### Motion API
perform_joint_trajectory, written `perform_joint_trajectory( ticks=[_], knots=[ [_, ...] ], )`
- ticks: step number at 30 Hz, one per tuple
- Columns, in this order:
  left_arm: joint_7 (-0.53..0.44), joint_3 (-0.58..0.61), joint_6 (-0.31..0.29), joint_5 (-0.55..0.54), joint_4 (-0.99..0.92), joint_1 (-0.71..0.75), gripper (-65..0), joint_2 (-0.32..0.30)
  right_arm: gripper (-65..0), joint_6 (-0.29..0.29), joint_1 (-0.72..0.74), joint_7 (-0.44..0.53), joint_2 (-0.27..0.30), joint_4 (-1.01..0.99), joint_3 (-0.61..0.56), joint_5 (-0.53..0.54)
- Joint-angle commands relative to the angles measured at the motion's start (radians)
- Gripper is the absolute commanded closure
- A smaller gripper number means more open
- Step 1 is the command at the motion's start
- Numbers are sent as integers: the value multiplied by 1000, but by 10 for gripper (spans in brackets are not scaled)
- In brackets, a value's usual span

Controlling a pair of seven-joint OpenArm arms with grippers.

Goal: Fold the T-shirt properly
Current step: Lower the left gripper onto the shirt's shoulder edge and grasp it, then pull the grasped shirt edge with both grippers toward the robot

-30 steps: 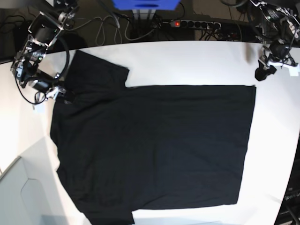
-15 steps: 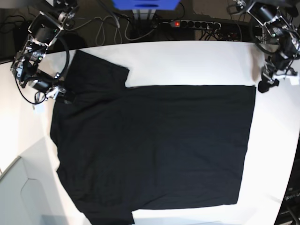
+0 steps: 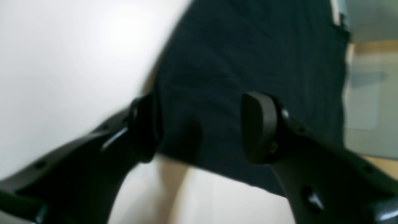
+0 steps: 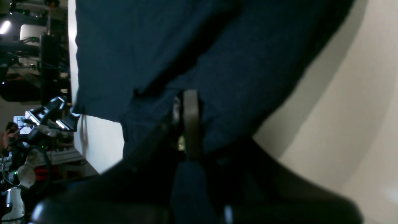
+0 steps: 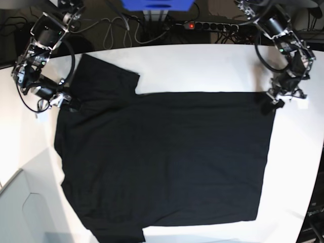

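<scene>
The left tool (image 3: 199, 127), pads apart, hovers over the hem corner of the black T-shirt (image 5: 167, 157), which lies spread flat on the white counter (image 5: 202, 66). The right tool (image 4: 186, 124) is clamped on the cloth near the collar end. Risk, as a judgement: if the left tool closes too high or off the edge, it may miss the corner or pinch only 1 layer, and the fold would come out skewed. A power strip (image 5: 210, 25) and cables (image 5: 116, 30) sit behind the counter, well apart; nothing blocks either tool.
</scene>
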Motion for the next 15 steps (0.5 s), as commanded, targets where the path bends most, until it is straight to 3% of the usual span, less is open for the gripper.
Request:
perform_joint_trajectory(
  ticks=[1, 5, 7, 10, 15],
  knots=[
    [66, 5, 25, 71, -6, 13, -403, 2, 0, -5, -13, -28, 7, -4, 2, -43],
    [66, 5, 25, 77, -6, 14, -368, -3, 0, -5, -13, -28, 7, -4, 2, -43],
    [66, 5, 25, 77, -6, 27, -253, -7, 0, -5, -13, -28, 7, -4, 2, -43],
    [66, 10, 25, 79, -6, 28, -4, -14, 0, -5, -27, -22, 7, -4, 2, -43],
    [66, 12, 25, 79, -5, 36, 0, -29, 0, -5, -30, -22, 11, -1, 4, -43]
  ],
)
